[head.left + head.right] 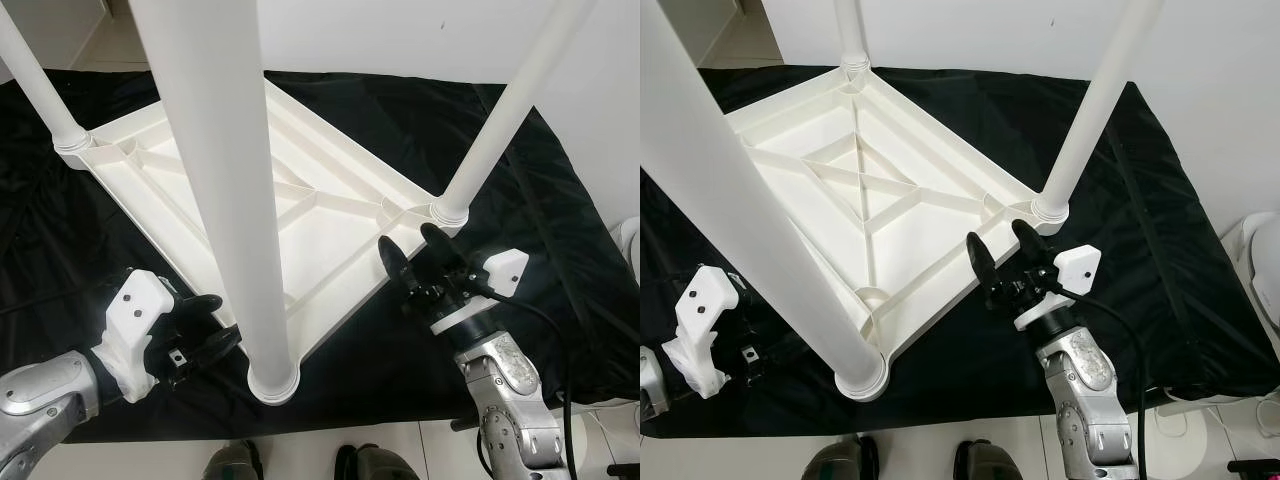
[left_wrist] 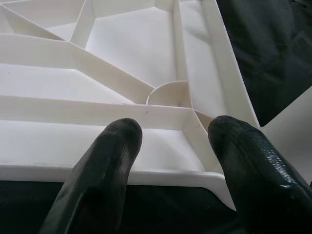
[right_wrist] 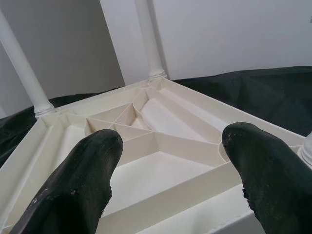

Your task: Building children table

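A white plastic table (image 1: 300, 215) lies upside down on a black cloth (image 1: 540, 230), with its ribbed underside facing up. White legs stand up from its corners. The near leg (image 1: 225, 180) is so close to the head camera that it looks very fat and hides part of the tabletop behind it. Its top is cut off by the edge of the picture. The right leg (image 1: 500, 125) and the far left leg (image 1: 35, 80) are cut off at the top too. A fourth leg (image 1: 848, 30) stands at the far corner, and just its bottom part can be seen.

The left gripper (image 1: 205, 340) sits low beside the near corner, just left of the foot of the near leg. Its two black fingers (image 2: 102, 161) are spread apart and hold nothing. In the left wrist view they point at the rim of the table, and their tips reach in past it.

The right gripper (image 1: 415, 255) is at the right edge of the table, close to the foot of the right leg. Its fingers (image 3: 83, 175) are spread wide too, with nothing between them. It is hard to tell if the tips touch the rim.

No words or labels can be read on the table or the arms.

The black cloth has bare room to the right of the table, up to a white wall (image 1: 420, 30). At the bottom of the head views, past the cloth's near edge, there is light floor with two dark rounded shapes (image 1: 375, 462) on it, partly cut off
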